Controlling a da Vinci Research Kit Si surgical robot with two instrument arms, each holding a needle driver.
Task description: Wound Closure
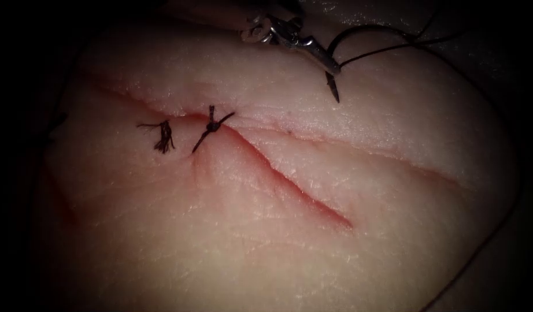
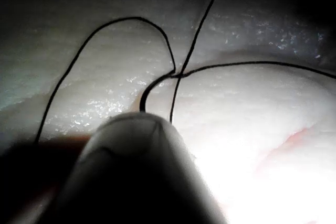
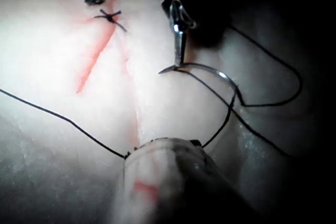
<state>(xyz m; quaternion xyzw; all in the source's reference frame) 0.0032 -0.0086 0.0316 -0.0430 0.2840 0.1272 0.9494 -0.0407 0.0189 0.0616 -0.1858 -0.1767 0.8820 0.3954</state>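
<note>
Left tool (image 1: 327,65) clamped near curved steel needle's (image 1: 332,86) tip above glistening tissue (image 1: 266,231), right tool's state unclear

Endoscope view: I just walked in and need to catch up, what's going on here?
The left arm's claw holds the curved needle close to its point, above the tissue, not in it. Thread trails from the needle. Two knotted stitches close the left end of the cut; the rest lies open. What the right arm's tool holds is hidden.
</note>
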